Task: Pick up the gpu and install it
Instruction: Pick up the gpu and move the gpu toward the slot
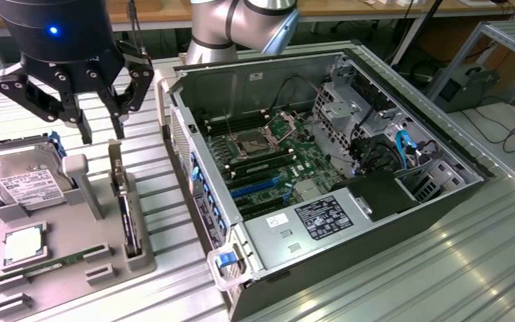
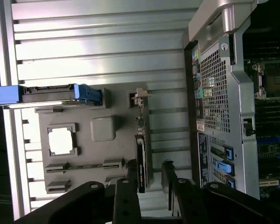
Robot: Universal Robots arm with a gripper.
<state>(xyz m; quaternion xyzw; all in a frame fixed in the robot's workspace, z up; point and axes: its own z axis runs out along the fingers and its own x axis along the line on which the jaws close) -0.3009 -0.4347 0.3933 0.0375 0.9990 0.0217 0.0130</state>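
The gpu [image 1: 125, 208] stands on its edge in a slot of the grey parts tray [image 1: 70, 228], at the exterior view's left. It is a thin card with a silver bracket at its far end. My gripper [image 1: 102, 135] hangs above that far end, fingers apart, with nothing between them. Looking down from the wrist, the gpu [image 2: 142, 156] runs between the two black fingertips [image 2: 130, 170] of the gripper [image 2: 149, 165], lower down and clear of both. The open computer case [image 1: 329, 168] lies beside the tray, its motherboard [image 1: 275, 161] exposed.
The tray also holds a silver hard drive [image 1: 21, 181], a processor [image 1: 25, 245] and a memory stick [image 1: 51, 265]. The case wall [image 2: 224, 93] stands close beside the gpu's slot. All of it rests on a ribbed metal table [image 1: 472, 248].
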